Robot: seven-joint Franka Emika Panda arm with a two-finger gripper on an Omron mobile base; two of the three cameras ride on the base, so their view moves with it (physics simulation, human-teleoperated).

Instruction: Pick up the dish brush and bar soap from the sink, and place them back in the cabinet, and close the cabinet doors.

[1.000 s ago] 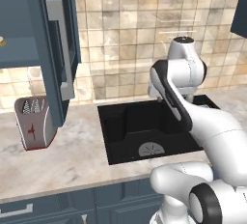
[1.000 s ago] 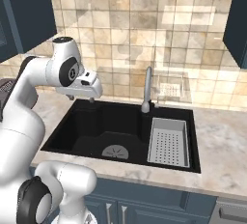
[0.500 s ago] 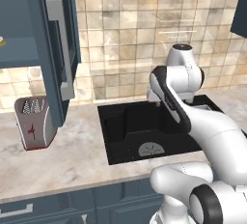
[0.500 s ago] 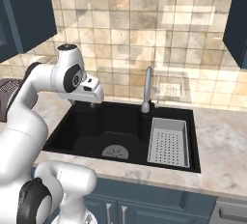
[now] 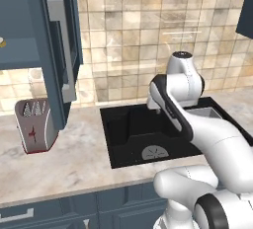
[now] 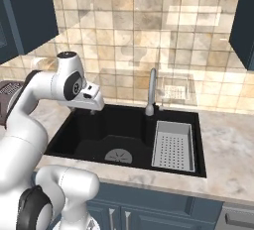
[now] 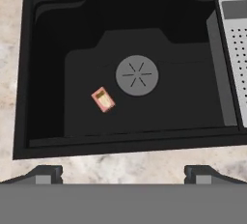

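Lower and further out over the sink (image 7: 48,49) than a second ago, going by the wrist's place in both base views. Hovers with the gripper (image 7: 123,174) above the near counter edge, looking straight down into the basin, presumably to line up before descending. Jaws spread wide with nothing between, ready to straddle a small block.

Finds the bar soap (image 7: 103,99) lying flat on the black floor, just beside the round drain (image 7: 137,75), at a slant to the basin walls. Calls, most likely, for a turn of the wrist so as to close across the short sides. Leaves the grey perforated insert (image 7: 236,39) well apart at the other side of the basin, out of the path. Stands clear of the faucet (image 6: 151,92).

Cannot place the dish brush for certain: only a cream-yellow sliver (image 5: 1,41) on the shelf of the cabinet (image 5: 20,25), at the picture's edge, possibly it. Shows the cabinet door (image 5: 59,50) swung open above the toaster (image 5: 35,124), sensibly so, with soap to shelve before closing.
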